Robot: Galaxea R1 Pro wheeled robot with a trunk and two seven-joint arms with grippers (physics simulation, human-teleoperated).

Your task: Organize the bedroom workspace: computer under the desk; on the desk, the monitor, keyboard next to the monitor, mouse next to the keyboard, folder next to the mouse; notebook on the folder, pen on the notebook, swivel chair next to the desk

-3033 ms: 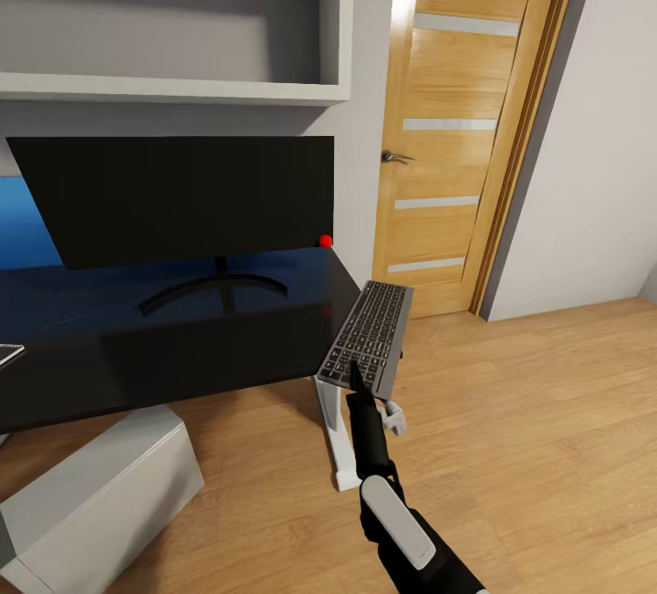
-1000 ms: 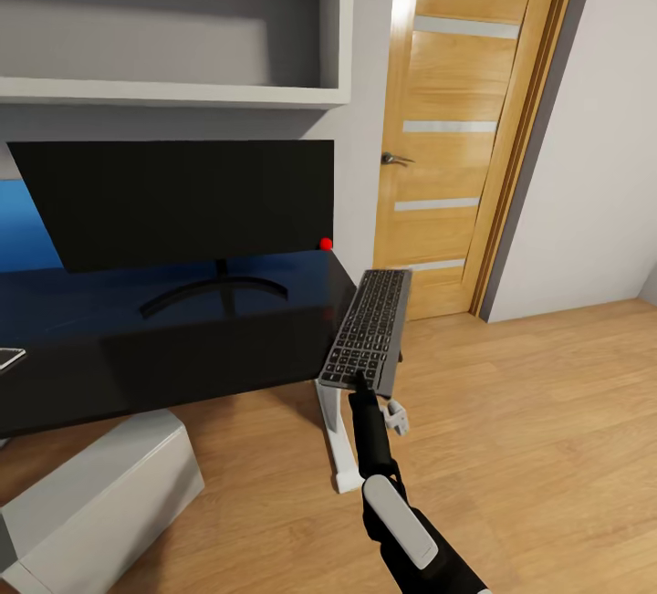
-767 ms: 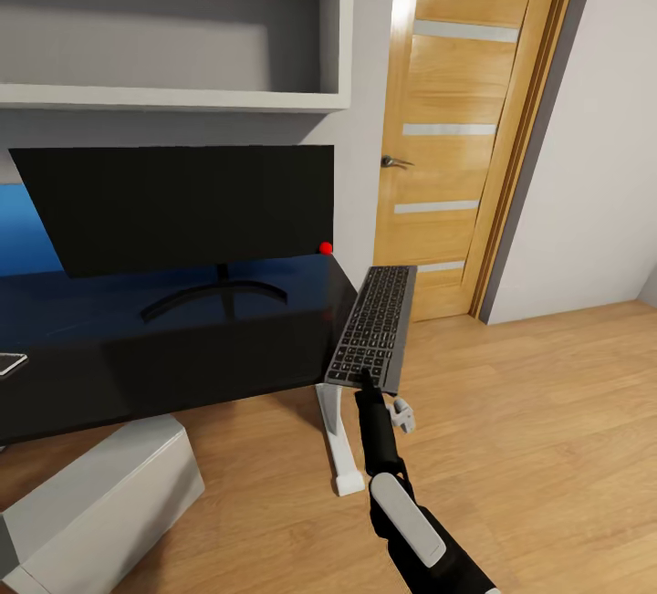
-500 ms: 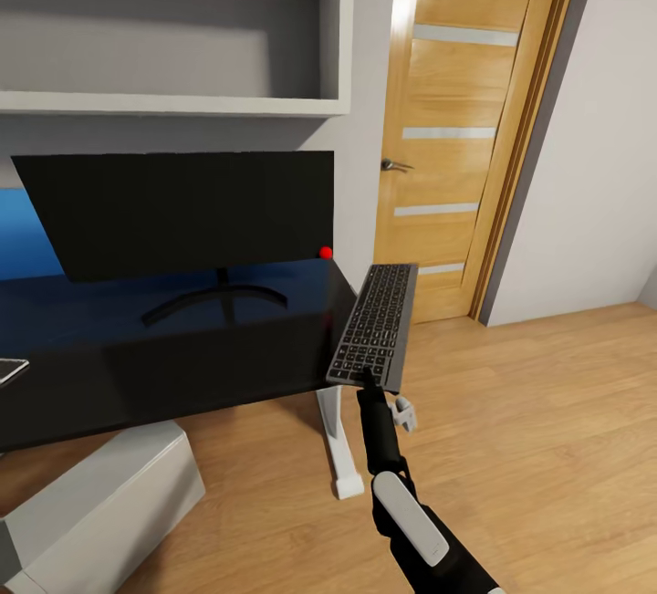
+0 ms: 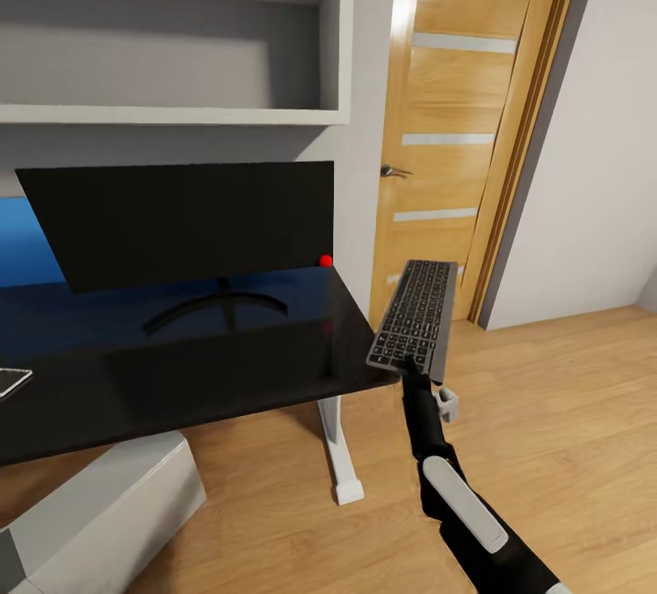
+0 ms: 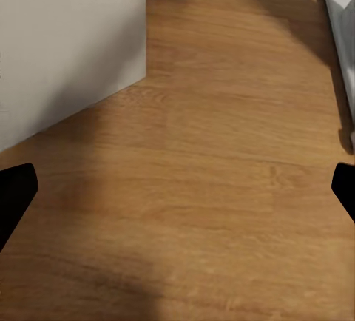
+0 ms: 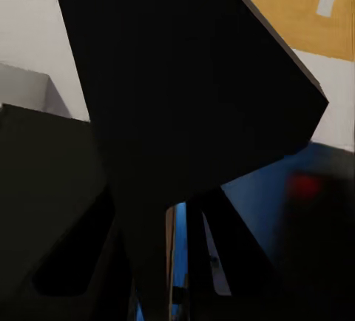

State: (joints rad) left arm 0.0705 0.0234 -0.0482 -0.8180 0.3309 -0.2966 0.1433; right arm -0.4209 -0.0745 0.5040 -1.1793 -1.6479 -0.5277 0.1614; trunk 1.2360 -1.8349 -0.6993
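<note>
The grey keyboard (image 5: pixel 412 318) with black keys hangs in the air just past the right end of the desk (image 5: pixel 182 366), its near end over the desk's front corner. My right gripper (image 5: pixel 412 366) is shut on the keyboard's near edge. In the right wrist view the keyboard's dark underside (image 7: pixel 185 77) blocks most of the picture. The monitor (image 5: pixel 182 220) stands on the desk, red dot at its lower right corner. The computer (image 5: pixel 100 512) sits on the floor under the desk's front edge; its grey side (image 6: pixel 66 40) faces my open left gripper (image 6: pixel 177 191).
A wooden door (image 5: pixel 456 138) stands behind the keyboard, and a white wall shelf (image 5: pixel 173 110) hangs above the monitor. The desk's white leg (image 5: pixel 339 457) is beside my right arm. A flat grey item (image 5: pixel 11 381) lies at the desk's left. Wood floor lies open to the right.
My right arm has carried the keyboard to the right and a little up, off the desk's right edge. The head view has shifted slightly, so the desk sits lower in the picture.
</note>
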